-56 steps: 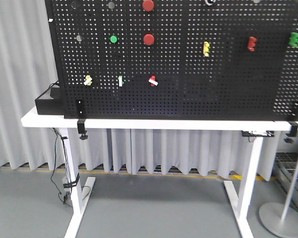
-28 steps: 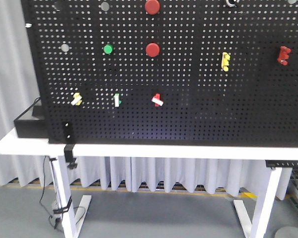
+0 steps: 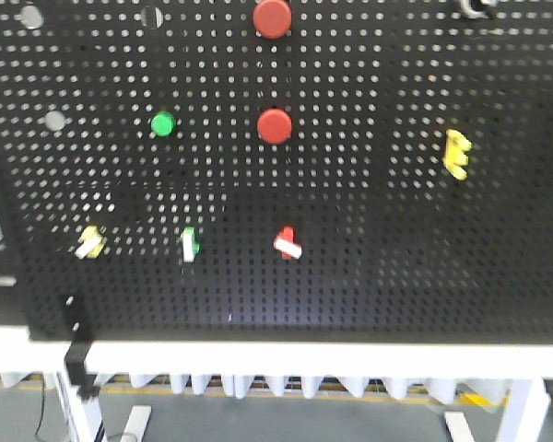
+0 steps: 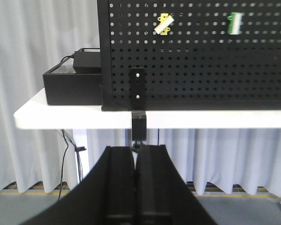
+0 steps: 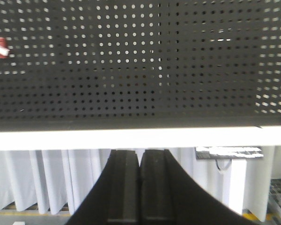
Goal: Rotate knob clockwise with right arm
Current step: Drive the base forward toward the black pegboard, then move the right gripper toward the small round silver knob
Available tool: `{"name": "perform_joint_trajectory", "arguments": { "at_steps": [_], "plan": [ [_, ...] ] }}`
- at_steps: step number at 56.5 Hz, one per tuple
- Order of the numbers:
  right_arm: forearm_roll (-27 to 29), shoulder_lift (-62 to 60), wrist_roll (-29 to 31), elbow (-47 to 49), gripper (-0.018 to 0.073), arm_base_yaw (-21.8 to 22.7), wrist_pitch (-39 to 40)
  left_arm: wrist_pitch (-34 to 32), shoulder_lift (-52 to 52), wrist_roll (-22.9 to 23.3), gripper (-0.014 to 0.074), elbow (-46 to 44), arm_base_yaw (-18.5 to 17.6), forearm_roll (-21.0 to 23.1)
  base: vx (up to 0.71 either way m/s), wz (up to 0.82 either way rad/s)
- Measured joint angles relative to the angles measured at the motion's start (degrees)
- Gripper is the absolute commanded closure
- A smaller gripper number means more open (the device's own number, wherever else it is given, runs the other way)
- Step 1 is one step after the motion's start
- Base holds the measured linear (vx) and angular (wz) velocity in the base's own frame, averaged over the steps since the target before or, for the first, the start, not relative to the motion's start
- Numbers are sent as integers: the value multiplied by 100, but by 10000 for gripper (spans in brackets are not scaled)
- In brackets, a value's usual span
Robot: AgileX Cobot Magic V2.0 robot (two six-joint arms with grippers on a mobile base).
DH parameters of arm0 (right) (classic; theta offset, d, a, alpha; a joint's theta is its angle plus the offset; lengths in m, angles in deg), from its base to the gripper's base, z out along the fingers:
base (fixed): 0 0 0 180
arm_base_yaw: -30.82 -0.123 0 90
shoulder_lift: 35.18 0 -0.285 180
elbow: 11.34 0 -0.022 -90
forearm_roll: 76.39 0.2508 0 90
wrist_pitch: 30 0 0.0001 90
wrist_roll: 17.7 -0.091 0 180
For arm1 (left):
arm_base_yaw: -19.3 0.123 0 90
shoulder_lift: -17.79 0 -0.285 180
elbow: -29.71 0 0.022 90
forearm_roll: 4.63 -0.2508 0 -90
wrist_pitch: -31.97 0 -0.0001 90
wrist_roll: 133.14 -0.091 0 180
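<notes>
One knob (image 5: 0, 48) up-left of right jaws

You have open air in front of the pegboard (image 3: 369, 276), and its lower right face is bare between the knobs (image 3: 288, 243) and the yellow block (image 3: 457, 153). Standing proud of the face are three knobs in a low row, with a green button (image 3: 163, 122) and two red buttons (image 3: 275, 126) above them. Below, the table (image 4: 61, 117) edge juts forward, a clamp (image 4: 138, 122) hangs at its left corner, and a black box (image 4: 70, 84) fills the tabletop left of the board.
</notes>
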Motion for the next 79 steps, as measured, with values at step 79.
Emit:
{"name": "perform_joint_trajectory", "arguments": {
  "at_steps": [79],
  "plan": [
    [0,0,0,0,566,0,-5,0,0,0,603,0,0,0,14,-2]
  ]
}}
